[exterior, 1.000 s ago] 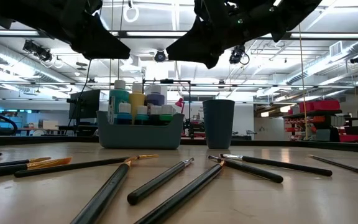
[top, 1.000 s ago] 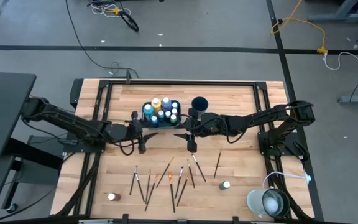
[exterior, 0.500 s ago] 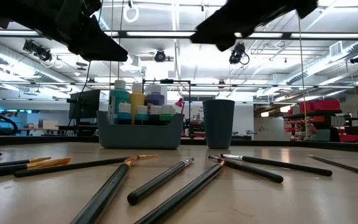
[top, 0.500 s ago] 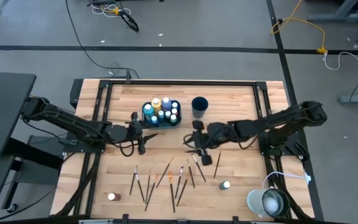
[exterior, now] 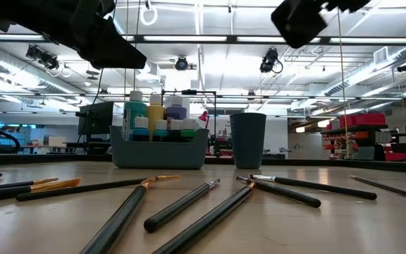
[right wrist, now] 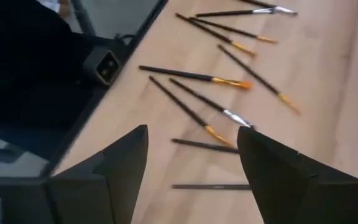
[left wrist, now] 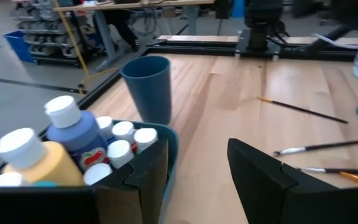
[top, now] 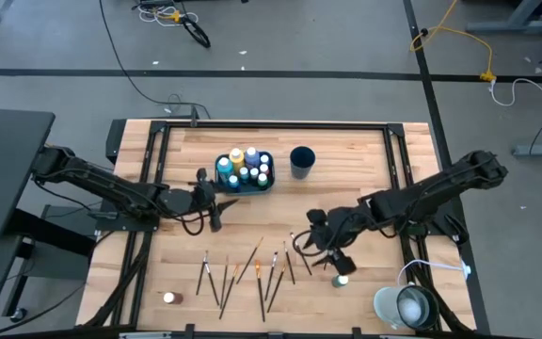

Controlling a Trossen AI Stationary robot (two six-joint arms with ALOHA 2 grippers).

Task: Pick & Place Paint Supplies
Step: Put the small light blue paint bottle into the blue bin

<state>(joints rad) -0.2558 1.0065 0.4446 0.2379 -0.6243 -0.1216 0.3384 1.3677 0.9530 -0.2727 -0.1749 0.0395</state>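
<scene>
Several thin paintbrushes (top: 252, 271) (right wrist: 194, 76) lie scattered flat on the near half of the wooden table. Several white-capped paint bottles (top: 246, 168) (left wrist: 73, 134) stand in the teal tray (top: 222, 179) at the far middle. One loose bottle (top: 342, 280) stands at the near right and a brown one (top: 169, 298) at the near left. My right gripper (top: 309, 240) (right wrist: 191, 168) hovers open and empty above the right end of the brushes. My left gripper (top: 220, 201) (left wrist: 197, 180) waits open at the tray's near left corner.
The dark blue cup (top: 301, 160) (exterior: 248, 140) stands to the right of the tray. A round pale object with a cord (top: 407, 306) sits at the near right corner. Bare wood lies between the tray and the brushes.
My right gripper has swung away from the blue cup toward the near right, tipping less steeply downward, and now hangs over the right end of the brushes. Nothing on the table has moved.
</scene>
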